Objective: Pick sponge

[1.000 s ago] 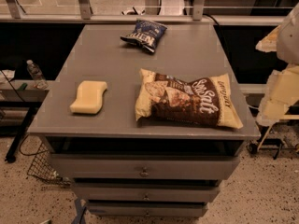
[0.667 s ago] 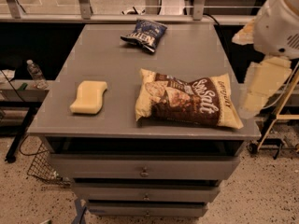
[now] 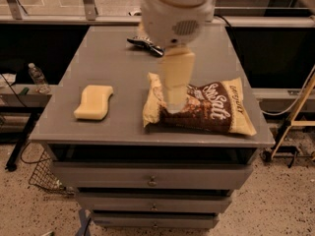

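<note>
A clear water bottle stands on a low ledge beyond the left edge of the grey table, and a wire basket sits on the floor below the front-left corner. The sponge, pale yellow with wavy sides, lies flat on the tabletop close to the left edge, nearer the front than the back, with bare surface all around it. It is well apart from the gripper.

A small dark snack packet lies near the back edge, partly hidden behind the robot's white arm. The arm reaches in from above the back edge, and its cream-coloured gripper points down over the middle of the tabletop, at the left end of the big chip bag. Its jaws are wide apart, but whether it touches the bag cannot be told.

The chip bag lies flat toward the front-right corner. A yellow stand is beyond the right edge. Drawers fill the front below.
</note>
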Action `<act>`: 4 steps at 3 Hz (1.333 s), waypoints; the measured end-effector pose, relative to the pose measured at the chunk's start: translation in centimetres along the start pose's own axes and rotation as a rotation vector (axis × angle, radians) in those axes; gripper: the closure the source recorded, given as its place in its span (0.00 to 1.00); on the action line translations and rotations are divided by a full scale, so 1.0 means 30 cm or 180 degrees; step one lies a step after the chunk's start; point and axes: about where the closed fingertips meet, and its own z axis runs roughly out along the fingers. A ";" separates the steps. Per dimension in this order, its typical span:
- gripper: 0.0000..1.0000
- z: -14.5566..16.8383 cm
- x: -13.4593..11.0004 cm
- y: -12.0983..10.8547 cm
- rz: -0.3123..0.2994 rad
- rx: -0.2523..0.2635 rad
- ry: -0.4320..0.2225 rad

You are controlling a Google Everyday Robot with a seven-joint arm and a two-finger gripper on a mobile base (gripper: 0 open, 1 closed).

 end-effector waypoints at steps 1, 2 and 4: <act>0.00 0.002 -0.144 -0.048 -0.0315 0.0064 -0.0050; 0.00 -0.013 -0.133 -0.045 -0.0276 0.0109 -0.0057; 0.00 0.197 -0.224 -0.251 -0.1060 -0.0184 -0.0146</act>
